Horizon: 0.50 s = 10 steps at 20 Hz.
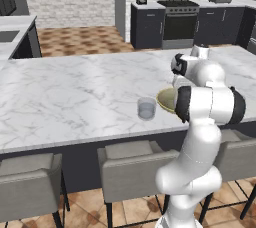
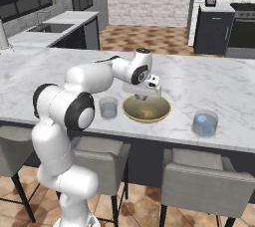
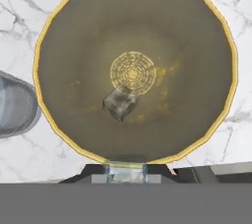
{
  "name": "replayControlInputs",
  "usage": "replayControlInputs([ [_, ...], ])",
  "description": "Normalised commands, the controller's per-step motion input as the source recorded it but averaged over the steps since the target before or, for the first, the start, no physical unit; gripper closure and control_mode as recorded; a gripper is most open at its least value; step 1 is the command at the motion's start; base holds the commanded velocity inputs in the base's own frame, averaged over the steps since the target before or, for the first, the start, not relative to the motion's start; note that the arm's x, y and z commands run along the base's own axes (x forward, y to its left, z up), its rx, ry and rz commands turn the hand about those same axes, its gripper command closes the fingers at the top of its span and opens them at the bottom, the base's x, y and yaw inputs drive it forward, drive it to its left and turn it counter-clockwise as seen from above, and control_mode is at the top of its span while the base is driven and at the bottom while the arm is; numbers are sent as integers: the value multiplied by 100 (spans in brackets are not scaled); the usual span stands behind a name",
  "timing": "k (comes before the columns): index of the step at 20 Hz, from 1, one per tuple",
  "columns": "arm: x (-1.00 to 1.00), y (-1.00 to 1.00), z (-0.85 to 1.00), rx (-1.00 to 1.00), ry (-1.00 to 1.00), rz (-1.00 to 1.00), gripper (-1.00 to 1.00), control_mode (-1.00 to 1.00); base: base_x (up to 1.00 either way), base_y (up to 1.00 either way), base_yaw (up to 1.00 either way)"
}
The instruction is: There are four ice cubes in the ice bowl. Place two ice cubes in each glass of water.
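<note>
The tan-yellow ice bowl (image 3: 54, 36) lies straight below my hand, with one ice cube (image 3: 119, 103) on its olive floor near the centre. My gripper (image 3: 125, 171) hangs above the bowl's near rim, shut on a second pale ice cube (image 3: 125, 174) between its dark tips. From the right base view the gripper (image 2: 145, 96) hovers just over the ice bowl (image 2: 158, 114). One glass of water (image 2: 108, 107) stands left of the bowl. The other glass (image 2: 204, 124) stands to the right and has light-blue ice inside. My arm hides part of the bowl (image 1: 165, 99) in the left base view.
The bowl and glasses sit near the front edge of a white marble island (image 2: 209, 84). Grey stools (image 2: 201, 181) stand along that edge below. A sink counter (image 2: 55, 28) is at the far left and a stove (image 1: 179, 19) at the back.
</note>
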Motion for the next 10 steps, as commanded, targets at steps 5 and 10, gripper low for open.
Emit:
replayControlInputs([
  [5, -55, 73, 2, 0, -1, 0, 100, -100, 0, 0, 0],
  [10, -39, 86, 0, 0, -7, 0, 100, -100, 0, 0, 0],
])
